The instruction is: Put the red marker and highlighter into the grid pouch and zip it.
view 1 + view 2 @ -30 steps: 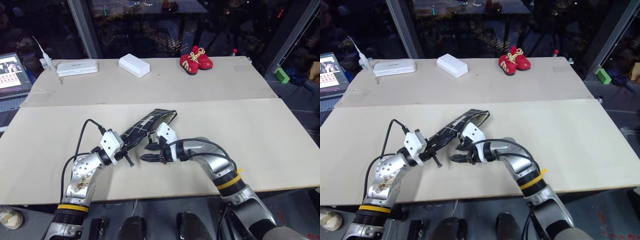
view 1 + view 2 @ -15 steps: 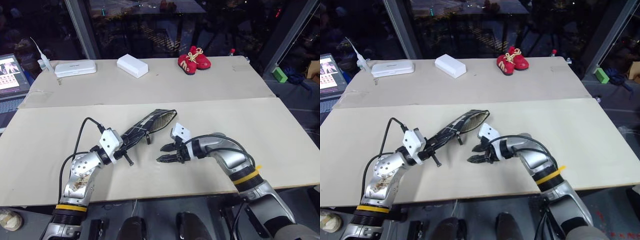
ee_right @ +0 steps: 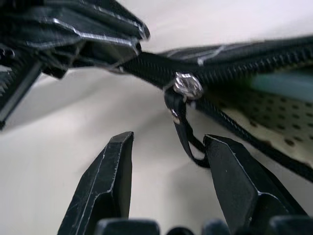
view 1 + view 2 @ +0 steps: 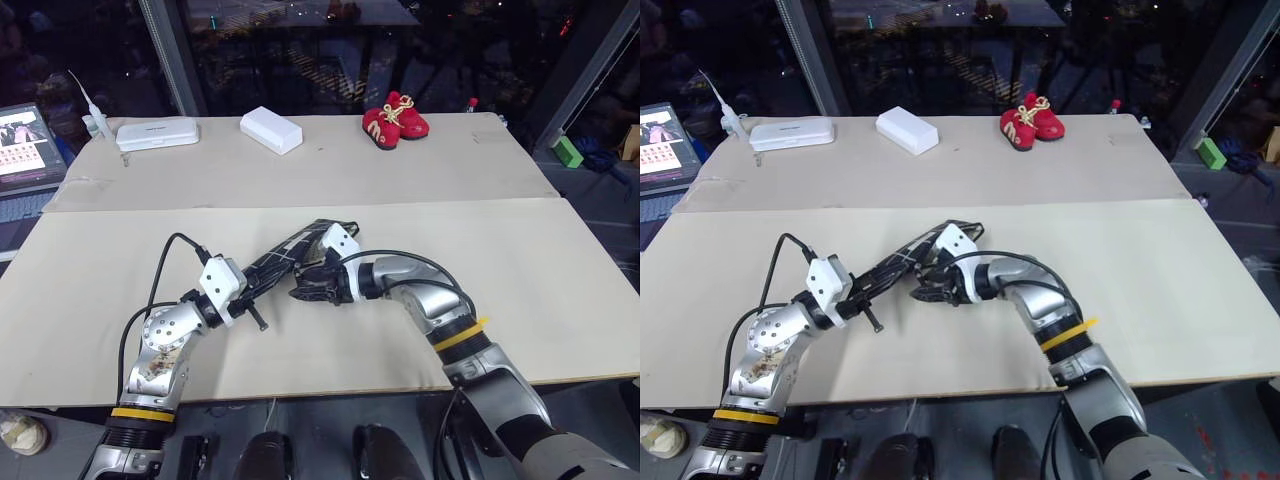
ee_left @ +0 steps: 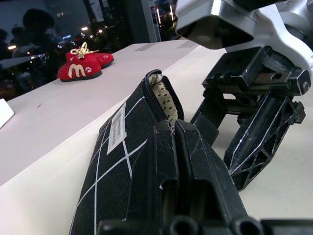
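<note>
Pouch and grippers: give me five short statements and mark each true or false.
1. The left gripper is shut on the grid pouch. True.
2. The right gripper is shut on the pull cord. False: its fingers stand apart, the cord hanging between them.
3. The pouch is zipped closed. False: its far end gapes, showing dotted lining.
4. The red baby shoes sit at the table's far side. True.
5. A white box lies against the pouch. False: it lies well beyond.
</note>
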